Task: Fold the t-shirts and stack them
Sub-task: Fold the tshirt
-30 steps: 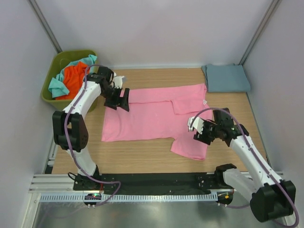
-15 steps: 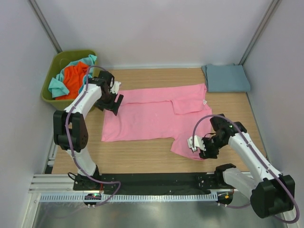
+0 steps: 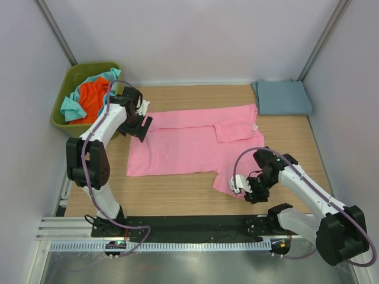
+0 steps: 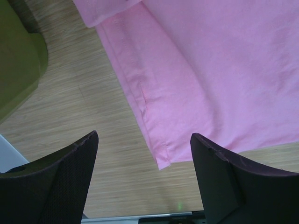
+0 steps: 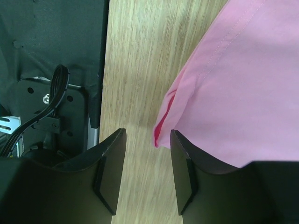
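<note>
Left claw was held with its jaws wide apart and nothing gripped between them, above the far left corner of the pink shirt. In the wrist view a hemmed corner of the cloth was seen lying flat below the gap. The right claw was held low at the shirt's near right sleeve, its jaws parted by a narrow gap in which bare wood was visible. The sleeve's folded tip was seen right at that gap, beside one finger, and whether it was touched could not be told.

The pink shirt was spread flat in the middle of the counter. Its far right sleeve was folded in over the body, and its near right sleeve was stretched out toward the arms' bases.

A blue-grey shirt was laid folded at the far right corner of the counter, just beside the pink shirt's far right corner. An orange shirt and a teal shirt were heaped loosely together in a green bin. The bin was set at the far left corner, just beside the left arm.
</note>
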Motion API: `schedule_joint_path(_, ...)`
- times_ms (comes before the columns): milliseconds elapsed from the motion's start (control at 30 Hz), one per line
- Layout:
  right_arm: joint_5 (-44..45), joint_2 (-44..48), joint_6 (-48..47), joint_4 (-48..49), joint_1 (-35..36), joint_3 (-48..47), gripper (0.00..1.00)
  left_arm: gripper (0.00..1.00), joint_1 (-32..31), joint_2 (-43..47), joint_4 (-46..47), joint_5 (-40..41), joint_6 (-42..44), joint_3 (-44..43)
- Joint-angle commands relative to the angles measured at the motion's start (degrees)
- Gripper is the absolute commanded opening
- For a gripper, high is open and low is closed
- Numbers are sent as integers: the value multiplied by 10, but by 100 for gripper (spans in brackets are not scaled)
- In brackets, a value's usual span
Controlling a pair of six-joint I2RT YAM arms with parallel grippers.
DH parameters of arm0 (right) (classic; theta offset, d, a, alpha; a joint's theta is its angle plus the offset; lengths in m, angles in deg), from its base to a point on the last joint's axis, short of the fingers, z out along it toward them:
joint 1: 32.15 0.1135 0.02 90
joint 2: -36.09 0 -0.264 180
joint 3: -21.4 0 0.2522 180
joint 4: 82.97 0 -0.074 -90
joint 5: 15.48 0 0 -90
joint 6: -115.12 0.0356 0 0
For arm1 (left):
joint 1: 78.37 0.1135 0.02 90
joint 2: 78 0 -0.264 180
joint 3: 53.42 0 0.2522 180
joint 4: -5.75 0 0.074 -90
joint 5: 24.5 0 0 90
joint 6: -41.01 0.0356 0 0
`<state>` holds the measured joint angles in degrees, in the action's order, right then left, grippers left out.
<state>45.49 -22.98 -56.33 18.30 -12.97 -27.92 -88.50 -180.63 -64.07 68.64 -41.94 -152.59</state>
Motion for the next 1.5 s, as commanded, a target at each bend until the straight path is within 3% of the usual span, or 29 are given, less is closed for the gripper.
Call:
schedule_joint_path(0, 19, -2, 15, 29, 5, 11, 48, 81, 0, -2, 3, 8, 9, -33)
schedule_joint_path(533, 58, -44, 23, 83, 9, 39, 43, 81, 0, -11, 4, 23, 7, -29)
schedule_joint_path(567, 59, -45, 23, 85, 9, 40, 41, 81, 1, -7, 5, 25, 6, -27)
schedule_joint_path(700, 65, -51, 32, 93, 9, 36, 13, 80, 16, 21, -4, 7, -7, 5)
schedule_joint_path(800, 65, -48, 46, 99, 10, 34, 1, 80, 42, 51, -22, -59, -16, 40)
schedule_joint_path(867, 64, -43, 54, 105, 10, 34, 1, 81, 59, 62, -37, -119, -23, 65)
schedule_joint_path(1000, 69, -44, 66, 106, 10, 34, 1, 79, 99, 100, -57, -159, -26, 117)
schedule_joint_path(1133, 65, -47, 78, 110, 11, 28, 2, 61, 145, 72, -128, -231, -3, 138)
schedule_joint_path(1167, 64, -48, 80, 111, 12, 28, 2, 61, 150, 74, -124, -240, -3, 145)
schedule_joint_path(1467, 69, -70, 87, 116, 16, 7, 1, 59, 176, 41, -113, -234, 1, 176)
